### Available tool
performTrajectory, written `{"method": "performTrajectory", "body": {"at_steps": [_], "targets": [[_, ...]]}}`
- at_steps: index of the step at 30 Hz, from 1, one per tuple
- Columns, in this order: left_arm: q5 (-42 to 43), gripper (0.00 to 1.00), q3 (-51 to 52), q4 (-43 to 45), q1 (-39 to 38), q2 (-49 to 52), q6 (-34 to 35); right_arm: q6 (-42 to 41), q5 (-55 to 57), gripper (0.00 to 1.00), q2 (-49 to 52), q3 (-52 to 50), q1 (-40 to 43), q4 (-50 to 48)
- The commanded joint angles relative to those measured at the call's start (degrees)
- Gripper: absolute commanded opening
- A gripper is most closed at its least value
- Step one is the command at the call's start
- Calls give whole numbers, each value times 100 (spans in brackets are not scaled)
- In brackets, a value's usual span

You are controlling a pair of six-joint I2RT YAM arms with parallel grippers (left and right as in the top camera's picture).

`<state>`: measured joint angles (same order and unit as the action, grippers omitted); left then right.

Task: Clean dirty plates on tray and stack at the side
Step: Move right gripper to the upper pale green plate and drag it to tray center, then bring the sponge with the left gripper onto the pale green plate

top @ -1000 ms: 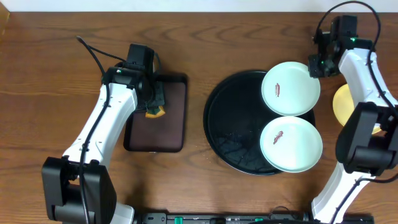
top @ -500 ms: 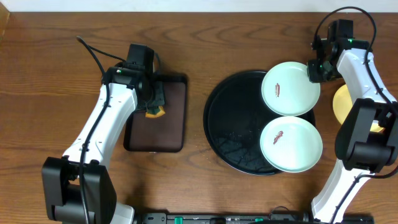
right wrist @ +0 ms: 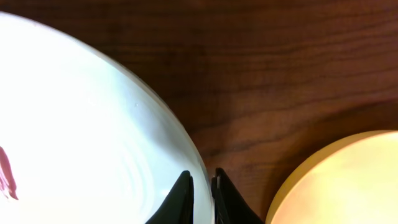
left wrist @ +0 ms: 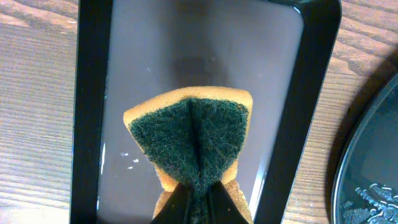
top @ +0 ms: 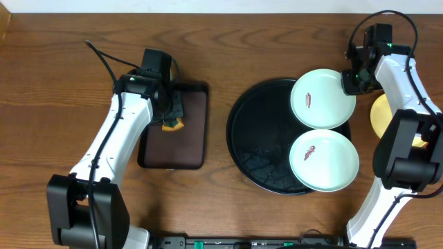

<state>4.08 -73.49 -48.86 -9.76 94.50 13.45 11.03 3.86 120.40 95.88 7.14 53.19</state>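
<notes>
Two mint-white plates lie on the right side of the round black tray [top: 256, 138]. The upper plate [top: 322, 98] and the lower plate [top: 323, 160] each carry a small brown smear. A pale yellow plate [top: 381, 114] rests on the table to the right of the tray, partly hidden by the right arm. My right gripper [top: 351, 77] is shut on the upper plate's right rim [right wrist: 186, 149], one finger on each side of the edge. My left gripper [left wrist: 198, 199] is shut on a yellow-and-green sponge [left wrist: 189, 137], held over the rectangular brown tray [left wrist: 186, 50].
The brown tray [top: 187, 138] sits on the table left of the black tray, with a strip of bare wood between them. Water drops show on the black tray's floor [left wrist: 373, 193]. The yellow plate [right wrist: 348, 180] lies close to the right of my right fingers.
My right gripper's fingers have closed in on the upper mint plate's rim, and the wrist shifted slightly. The left arm and the sponge have not moved.
</notes>
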Motion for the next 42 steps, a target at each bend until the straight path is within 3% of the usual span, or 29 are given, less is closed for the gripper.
{"method": "performTrajectory", "body": {"at_steps": [1, 6, 11, 20, 32, 38, 40, 42], "targets": [[-92, 8, 33, -13, 20, 35, -76, -31, -90, 10, 83, -52, -7, 37], [-92, 8, 33, -13, 20, 35, -76, -122, -96, 1, 83, -96, -7, 59], [-92, 8, 33, -13, 20, 35, -76, -372, -162, 1, 83, -293, -7, -11], [-92, 8, 33, -15, 20, 35, -76, -839, -2068, 1, 46, -291, -90, 352], [-92, 8, 33, 55, 20, 35, -76, -610, -1322, 1, 46, -291, -970, 791], [-92, 8, 33, 98, 20, 35, -76, -927, -573, 1, 46, -291, -1482, 927], [-92, 8, 33, 101, 20, 35, -76, -1099, -374, 5, 46, -291, -1600, 914], [-92, 8, 33, 107, 20, 35, -76, -1307, -372, 18, 46, -291, -1670, 938]]}}
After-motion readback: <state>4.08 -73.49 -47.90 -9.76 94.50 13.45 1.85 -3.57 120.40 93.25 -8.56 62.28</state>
